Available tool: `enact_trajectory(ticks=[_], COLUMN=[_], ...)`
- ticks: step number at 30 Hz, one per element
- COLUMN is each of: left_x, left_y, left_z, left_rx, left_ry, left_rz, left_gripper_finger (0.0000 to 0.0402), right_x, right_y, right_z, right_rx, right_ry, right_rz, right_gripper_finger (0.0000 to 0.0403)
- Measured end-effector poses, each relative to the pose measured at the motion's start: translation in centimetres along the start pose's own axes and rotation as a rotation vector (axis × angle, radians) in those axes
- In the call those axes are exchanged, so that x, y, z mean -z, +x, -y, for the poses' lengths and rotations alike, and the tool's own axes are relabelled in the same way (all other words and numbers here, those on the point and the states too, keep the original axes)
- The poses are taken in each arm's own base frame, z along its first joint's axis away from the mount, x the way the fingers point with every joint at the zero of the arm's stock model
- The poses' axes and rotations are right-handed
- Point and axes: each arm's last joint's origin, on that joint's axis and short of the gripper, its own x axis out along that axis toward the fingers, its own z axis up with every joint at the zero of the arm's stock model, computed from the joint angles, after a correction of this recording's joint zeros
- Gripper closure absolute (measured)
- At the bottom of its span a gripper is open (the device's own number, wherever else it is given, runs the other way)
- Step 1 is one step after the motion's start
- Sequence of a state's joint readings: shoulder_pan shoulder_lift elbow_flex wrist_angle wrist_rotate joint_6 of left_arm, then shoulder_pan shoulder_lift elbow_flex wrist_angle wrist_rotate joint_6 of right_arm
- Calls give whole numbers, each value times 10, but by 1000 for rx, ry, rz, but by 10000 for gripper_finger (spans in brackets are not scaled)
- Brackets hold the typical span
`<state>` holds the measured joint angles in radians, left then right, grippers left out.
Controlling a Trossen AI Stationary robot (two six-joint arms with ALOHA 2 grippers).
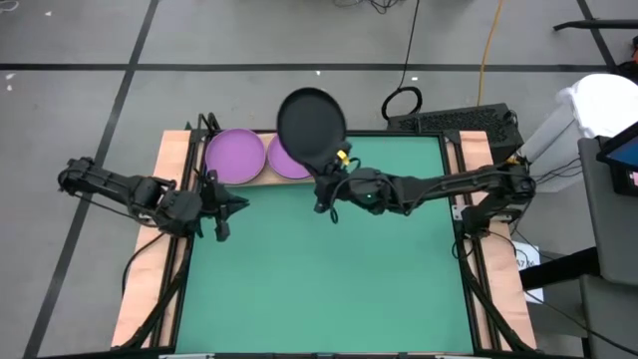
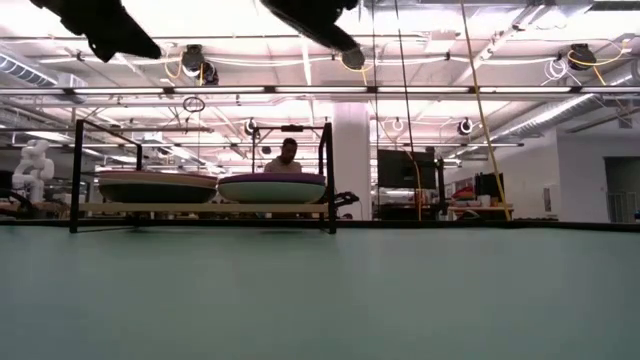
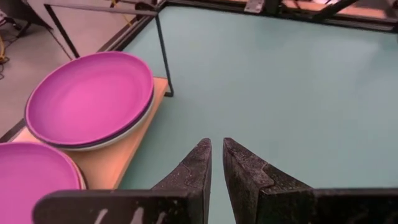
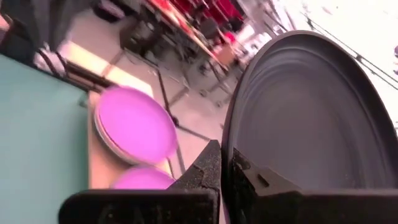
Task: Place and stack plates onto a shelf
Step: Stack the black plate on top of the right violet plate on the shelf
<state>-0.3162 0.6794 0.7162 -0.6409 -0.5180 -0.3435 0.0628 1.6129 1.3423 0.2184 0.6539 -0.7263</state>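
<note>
The wooden shelf (image 1: 265,170) with black posts stands at the mat's far left corner. It carries two plate stacks, each topped by a purple plate: the left stack (image 1: 234,157) and the right stack (image 1: 287,162). In the low view both stacks (image 2: 155,187) (image 2: 272,188) rest flat on the board (image 2: 200,208). My right gripper (image 1: 333,170) is shut on a black plate (image 1: 311,128), held in the air above the right stack. My left gripper (image 1: 227,204) hovers slightly open over the mat just near of the shelf, holding nothing (image 3: 216,149). My right gripper (image 4: 225,165) pinches the black plate by its rim (image 4: 229,146), on the edge nearest the arm, with one finger (image 4: 208,168) on each face. The fingers come from the table's right side. The plate is lifted clear and stands tilted on edge, away from the gripper.
The green mat (image 1: 329,269) fills the table and lies bare in front of the shelf. Black frame posts (image 3: 163,56) rise at the shelf's corners. A keyboard (image 1: 464,122) and cables lie beyond the far edge. A person (image 2: 288,155) sits in the room behind the shelf.
</note>
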Motion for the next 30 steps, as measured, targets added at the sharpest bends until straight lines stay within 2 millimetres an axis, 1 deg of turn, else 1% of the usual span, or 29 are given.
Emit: enact_trajectory(ticks=[7, 14, 19, 23, 30], left_x=[1, 1, 1, 1, 1], left_y=[-4, -5, -5, -5, -5], left_z=[3, 5, 4, 4, 4], left_rx=[35, 43, 42, 41, 41], left_ry=[14, 30, 38, 38, 38], left_rz=[12, 12, 13, 13, 13], left_gripper_finger=[353, 353, 353, 353, 353], right_x=[-2, 11, 25, 30, 42], right_y=[25, 49, 62, 66, 74], right_z=[-5, -11, -9, -4, 1], right_rx=[-41, -118, -130, -129, -215], right_ry=[63, 128, 188, 224, 296], right_rz=[147, 248, 222, 200, 196], right_gripper_finger=[403, 403, 403, 403, 403])
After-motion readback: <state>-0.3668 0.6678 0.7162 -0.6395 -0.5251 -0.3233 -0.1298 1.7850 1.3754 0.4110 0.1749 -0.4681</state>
